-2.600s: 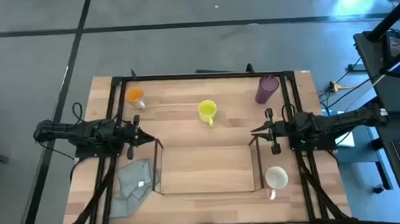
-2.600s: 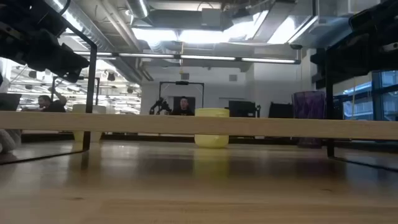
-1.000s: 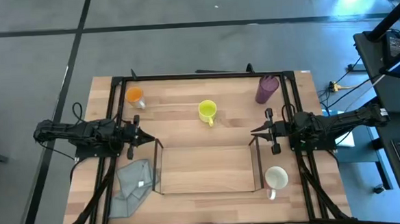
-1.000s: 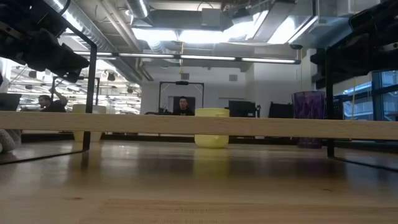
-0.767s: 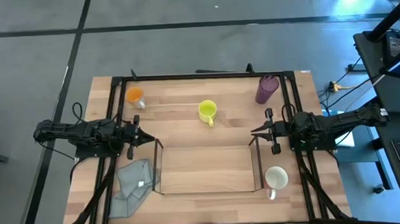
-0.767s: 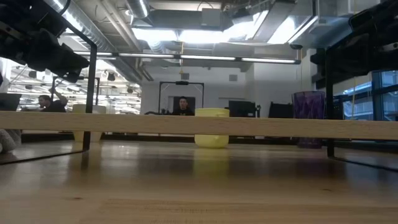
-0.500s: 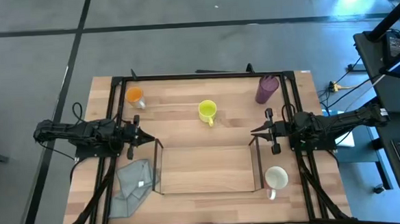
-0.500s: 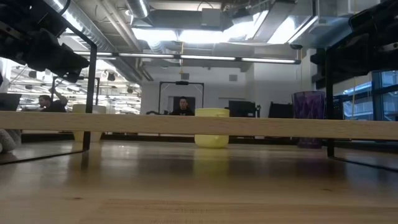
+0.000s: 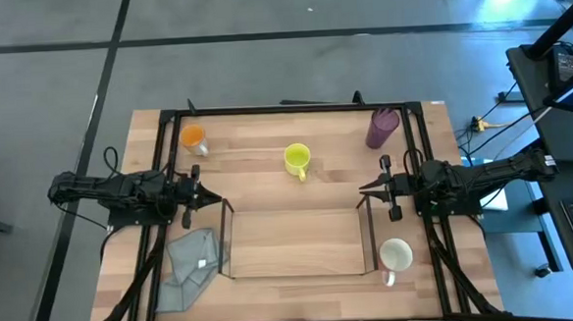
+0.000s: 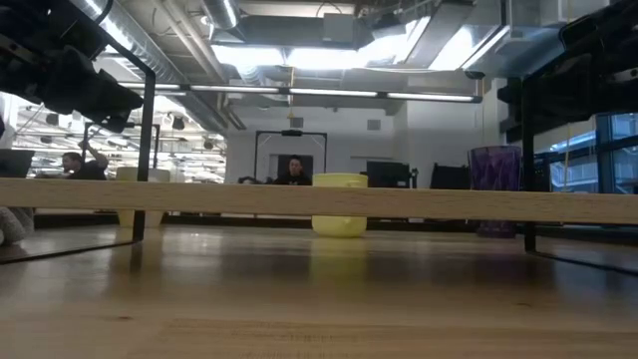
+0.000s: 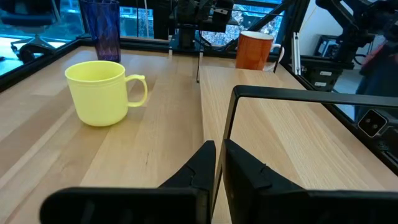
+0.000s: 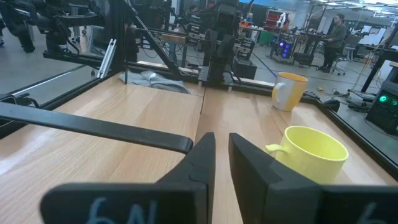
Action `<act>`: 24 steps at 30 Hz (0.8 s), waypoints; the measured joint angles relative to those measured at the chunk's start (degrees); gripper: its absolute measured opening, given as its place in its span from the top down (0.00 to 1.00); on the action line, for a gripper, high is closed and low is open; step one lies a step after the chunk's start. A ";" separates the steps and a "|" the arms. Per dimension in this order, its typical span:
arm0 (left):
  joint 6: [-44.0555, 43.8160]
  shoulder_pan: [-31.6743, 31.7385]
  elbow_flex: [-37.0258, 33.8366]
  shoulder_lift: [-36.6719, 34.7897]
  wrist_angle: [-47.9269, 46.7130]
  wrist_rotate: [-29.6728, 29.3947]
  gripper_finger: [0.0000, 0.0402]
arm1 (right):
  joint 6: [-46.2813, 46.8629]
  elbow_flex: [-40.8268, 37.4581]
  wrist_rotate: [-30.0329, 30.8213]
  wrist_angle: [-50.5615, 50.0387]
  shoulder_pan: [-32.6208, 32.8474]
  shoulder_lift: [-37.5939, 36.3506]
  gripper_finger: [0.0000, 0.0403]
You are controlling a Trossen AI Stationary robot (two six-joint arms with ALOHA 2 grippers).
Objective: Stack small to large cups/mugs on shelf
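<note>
A yellow mug [image 9: 297,160] stands mid-table toward the far edge and shows in the left wrist view [image 11: 102,92]. An orange cup [image 9: 194,138] stands at the far left and a purple tumbler [image 9: 382,128] at the far right. A mug that is white from above [image 9: 396,255] stands near right; its side looks orange in the left wrist view [image 11: 254,50]. The wooden shelf [image 9: 291,241] stands mid-table, toward the near edge. My left gripper [image 9: 215,196] hovers at the shelf's left end and my right gripper [image 9: 364,188] at its right end. The left is shut, the right slightly open, and both are empty.
A crumpled grey cloth [image 9: 192,264] lies left of the shelf at the near left. A dark frame [image 9: 294,108] runs along the table's far and side edges. People show in the room beyond the table.
</note>
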 joint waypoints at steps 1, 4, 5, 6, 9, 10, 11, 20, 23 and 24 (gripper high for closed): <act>0.00 0.02 0.00 -0.01 0.00 0.00 0.94 | -0.02 0.00 -0.02 0.01 0.00 0.01 0.88; 0.00 0.00 0.00 0.00 0.02 -0.01 0.94 | -0.02 -0.01 -0.02 0.00 0.00 0.00 0.88; 0.00 0.02 0.00 -0.01 0.02 -0.02 0.94 | -0.02 -0.02 0.00 0.02 -0.02 0.02 0.88; 0.00 0.02 0.00 0.00 0.02 0.00 0.94 | -0.02 -0.01 0.00 0.01 -0.01 0.00 0.88; 0.00 0.01 0.00 0.00 0.01 -0.01 0.94 | -0.02 -0.02 0.00 0.02 -0.02 0.00 0.88; 0.00 0.01 0.00 0.00 0.00 -0.01 0.94 | -0.02 -0.02 -0.02 0.02 0.00 0.02 0.88; 0.00 0.02 0.00 0.00 0.01 0.00 0.94 | -0.02 -0.01 -0.01 0.12 -0.01 0.02 0.88; 0.00 0.01 0.00 0.00 0.00 -0.02 0.94 | 19.61 0.02 -0.04 6.44 -0.01 0.02 0.88; 0.00 0.01 0.00 -0.01 0.01 -0.01 0.94 | 20.44 0.02 -0.05 12.68 -0.01 0.06 0.88; 0.00 0.02 0.00 0.00 0.02 -0.01 0.94 | 19.10 0.02 -0.05 16.02 0.00 0.06 0.88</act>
